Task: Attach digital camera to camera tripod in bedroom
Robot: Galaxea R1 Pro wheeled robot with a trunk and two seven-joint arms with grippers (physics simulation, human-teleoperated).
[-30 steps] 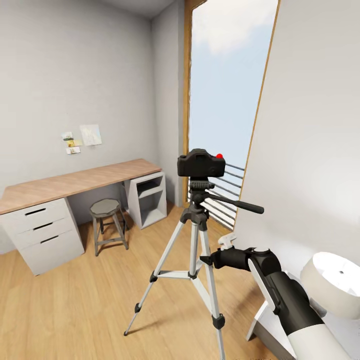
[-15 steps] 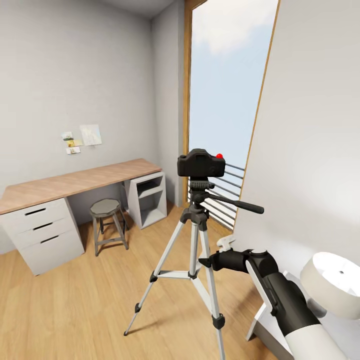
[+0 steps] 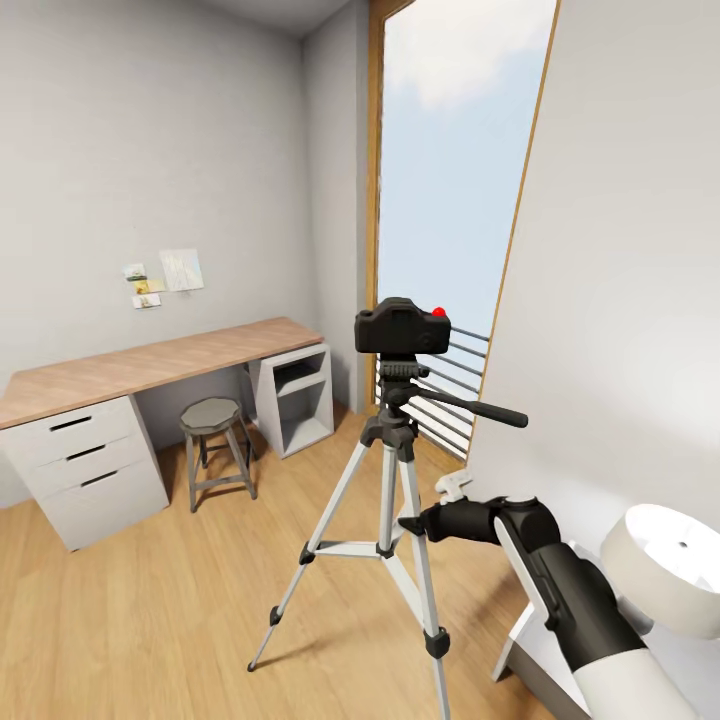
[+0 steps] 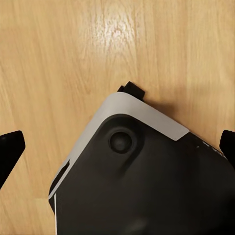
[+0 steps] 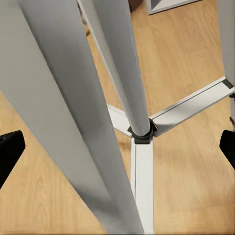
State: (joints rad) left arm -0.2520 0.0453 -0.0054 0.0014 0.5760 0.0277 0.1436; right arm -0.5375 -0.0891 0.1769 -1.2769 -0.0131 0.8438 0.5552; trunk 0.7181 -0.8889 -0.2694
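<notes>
Right tool (image 3: 408, 521) lower now, beside camera tripod (image 3: 388, 470), under digital camera (image 3: 402, 329).

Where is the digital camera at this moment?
In the head view, the digital camera sits on top of the camera tripod, near the picture's middle, in front of the tall window and right of the desk.

Silver legs of the camera tripod (image 5: 73, 112) rise over the wood floor (image 5: 196, 191).

Grey stool (image 3: 214, 417) beside wood-topped desk (image 3: 150, 366)
</notes>
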